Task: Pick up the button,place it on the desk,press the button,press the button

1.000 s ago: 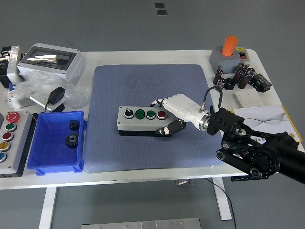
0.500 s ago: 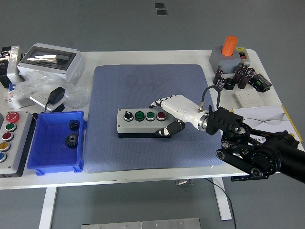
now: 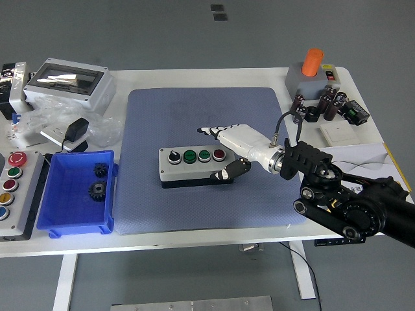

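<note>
A grey button box (image 3: 192, 164) lies on the blue mat (image 3: 207, 123) in the middle of the table. It carries a black knob, two green buttons and a red button (image 3: 219, 154) in a row. My right hand (image 3: 224, 142) is white with black fingertips. It hovers just behind and to the right of the box's red end, fingers spread and lifted, thumb (image 3: 232, 170) low by the box's right front corner. It holds nothing. My left arm is out of view.
A blue bin (image 3: 76, 194) with two black gears stands at the left. A second button panel (image 3: 14, 188) lies at the far left edge. A grey enclosure (image 3: 68, 81) and plastic bags are back left. An orange-topped device (image 3: 310, 74), capacitors and papers are at the right.
My right hand has lifted off the red end of the box; the fingers have risen and moved back, away from the buttons. The box has moved slightly.
</note>
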You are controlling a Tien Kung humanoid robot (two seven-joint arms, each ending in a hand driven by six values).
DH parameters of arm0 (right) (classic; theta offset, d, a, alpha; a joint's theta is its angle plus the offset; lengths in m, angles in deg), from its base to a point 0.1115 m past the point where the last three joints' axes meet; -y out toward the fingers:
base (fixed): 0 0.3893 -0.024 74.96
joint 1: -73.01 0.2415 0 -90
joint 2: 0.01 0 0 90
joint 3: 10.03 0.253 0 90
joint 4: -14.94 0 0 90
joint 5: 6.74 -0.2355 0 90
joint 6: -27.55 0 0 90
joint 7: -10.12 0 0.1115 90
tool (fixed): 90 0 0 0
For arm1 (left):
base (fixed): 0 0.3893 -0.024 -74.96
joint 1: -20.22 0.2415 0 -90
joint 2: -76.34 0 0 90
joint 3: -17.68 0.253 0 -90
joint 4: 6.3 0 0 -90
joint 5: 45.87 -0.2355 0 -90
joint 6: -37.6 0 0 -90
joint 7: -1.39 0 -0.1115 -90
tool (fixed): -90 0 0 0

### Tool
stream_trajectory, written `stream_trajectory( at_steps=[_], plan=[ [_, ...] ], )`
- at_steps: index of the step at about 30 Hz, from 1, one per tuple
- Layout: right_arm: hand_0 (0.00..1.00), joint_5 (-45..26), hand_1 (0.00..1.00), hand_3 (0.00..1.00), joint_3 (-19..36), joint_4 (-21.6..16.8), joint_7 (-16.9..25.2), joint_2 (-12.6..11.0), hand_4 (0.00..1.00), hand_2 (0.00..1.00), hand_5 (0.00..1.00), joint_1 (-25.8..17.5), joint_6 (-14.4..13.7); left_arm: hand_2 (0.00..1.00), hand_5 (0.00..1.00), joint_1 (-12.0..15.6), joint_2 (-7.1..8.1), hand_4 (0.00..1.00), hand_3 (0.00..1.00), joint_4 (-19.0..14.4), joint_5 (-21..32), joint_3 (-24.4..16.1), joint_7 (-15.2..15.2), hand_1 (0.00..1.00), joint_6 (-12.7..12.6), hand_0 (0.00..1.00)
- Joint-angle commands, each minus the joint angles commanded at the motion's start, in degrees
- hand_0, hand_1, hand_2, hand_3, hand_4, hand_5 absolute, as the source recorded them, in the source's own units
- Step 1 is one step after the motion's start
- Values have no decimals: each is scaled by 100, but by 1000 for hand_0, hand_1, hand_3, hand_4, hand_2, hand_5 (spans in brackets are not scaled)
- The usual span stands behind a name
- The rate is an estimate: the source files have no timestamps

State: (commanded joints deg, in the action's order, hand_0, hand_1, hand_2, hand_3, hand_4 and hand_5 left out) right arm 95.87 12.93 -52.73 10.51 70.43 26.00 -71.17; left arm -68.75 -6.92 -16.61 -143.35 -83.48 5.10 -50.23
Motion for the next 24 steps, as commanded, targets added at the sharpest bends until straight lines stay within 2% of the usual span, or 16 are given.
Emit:
stream_trajectory(
  at_steps=[2,3,6,11,14,15,20,21,24],
  plan=[
    [777,-116,792,998,151,-219,-70,-106,998,914,400,-48,78,624,234,6,-2,575,645,0,5,0,-6,735,1,731],
    [771,-171,788,998,232,-343,-113,-160,998,954,469,-74,120,623,231,9,-3,570,644,0,10,1,-8,734,1,731],
    [771,-216,788,998,512,-719,-328,-328,998,954,469,-165,237,623,231,17,-7,570,644,0,17,4,-12,734,-1,731],
    [765,368,790,998,894,-1419,-881,-700,998,972,518,-207,560,623,234,33,-8,567,644,0,1,-11,-6,735,-4,731],
    [765,782,790,998,753,-1806,-1205,-892,998,972,518,-105,771,623,234,38,-2,567,644,0,-18,-30,-8,735,-6,731],
    [742,901,774,998,687,-1903,-1273,-925,992,885,451,-73,814,623,243,38,-1,561,640,0,-21,-32,-8,734,-6,730],
    [742,1509,774,998,299,-2198,-1521,-1013,992,885,451,75,1067,623,243,38,-5,561,640,0,-26,-28,-13,734,-2,730],
    [706,1581,693,967,276,-2245,-1541,-1028,426,521,48,88,1110,621,244,40,-4,557,639,0,-27,-31,-14,735,-2,730],
    [706,1626,693,967,256,-2330,-1554,-1061,426,521,48,111,1173,621,244,49,-2,557,639,0,-36,-43,-12,735,-3,730]
  ],
)
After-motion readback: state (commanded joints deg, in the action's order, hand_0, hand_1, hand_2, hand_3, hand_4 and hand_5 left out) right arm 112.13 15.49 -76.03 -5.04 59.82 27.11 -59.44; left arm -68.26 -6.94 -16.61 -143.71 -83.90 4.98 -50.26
